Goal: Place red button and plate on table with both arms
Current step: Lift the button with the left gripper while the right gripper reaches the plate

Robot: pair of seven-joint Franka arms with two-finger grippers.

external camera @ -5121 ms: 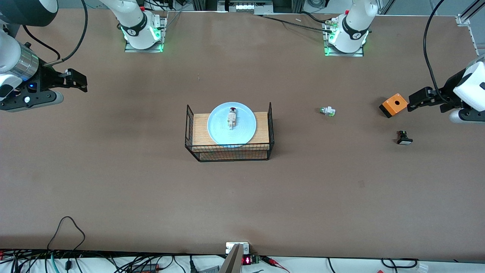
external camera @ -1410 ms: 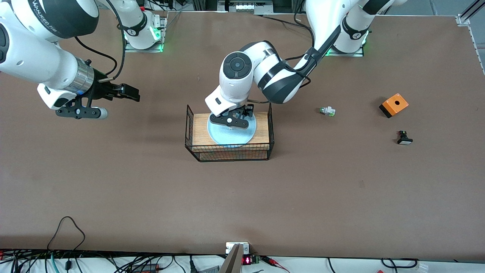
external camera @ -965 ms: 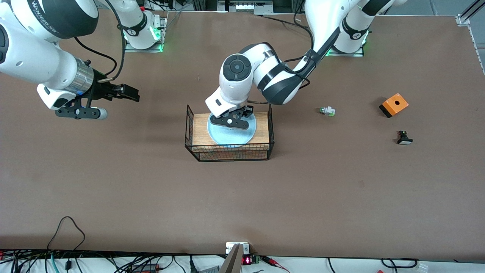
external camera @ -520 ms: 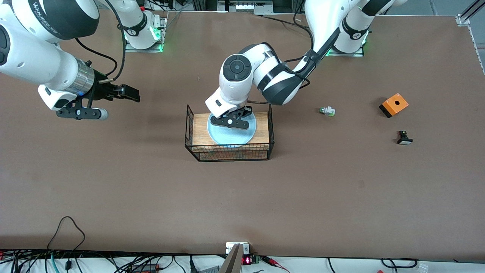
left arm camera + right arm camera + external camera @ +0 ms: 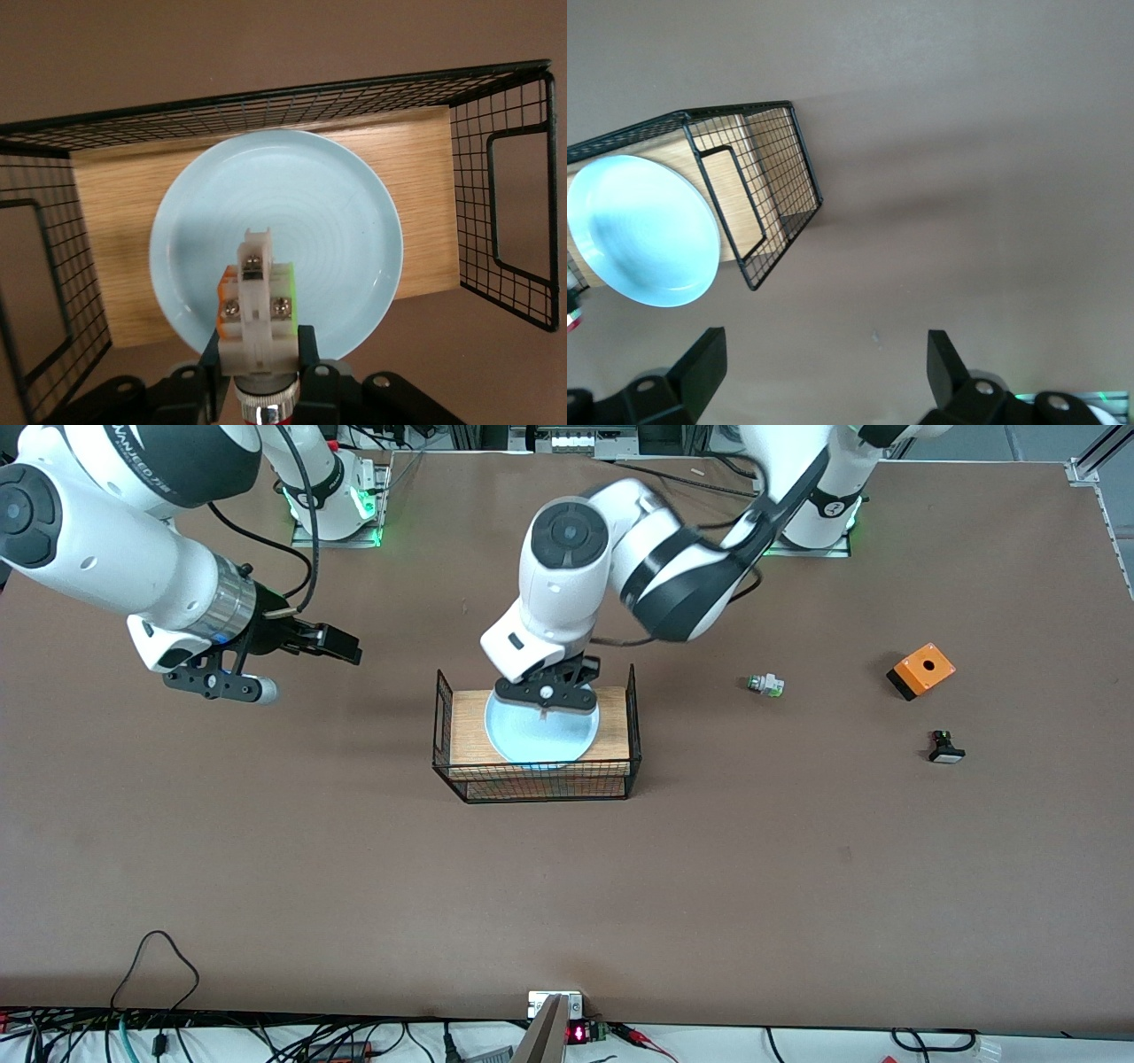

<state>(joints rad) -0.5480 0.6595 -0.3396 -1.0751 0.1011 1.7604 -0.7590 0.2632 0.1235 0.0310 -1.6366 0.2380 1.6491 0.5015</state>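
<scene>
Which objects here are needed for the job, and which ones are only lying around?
Needed: red button, held in the left gripper over the plate; table; right gripper, open, waiting over the table.

Lying around: wire basket under the plate; green-capped button; orange box; black-and-white button.

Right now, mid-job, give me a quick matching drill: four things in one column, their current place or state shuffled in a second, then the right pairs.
Things:
1. red button
2. plate
3. right gripper
4. orange box

Places or states:
A. resting on the wooden-topped wire basket
B. lying on the table toward the left arm's end
C. clamped in the left gripper above the plate
D. jaws open, over bare table beside the basket

Pairs: 1-C, 2-A, 3-D, 4-B
</scene>
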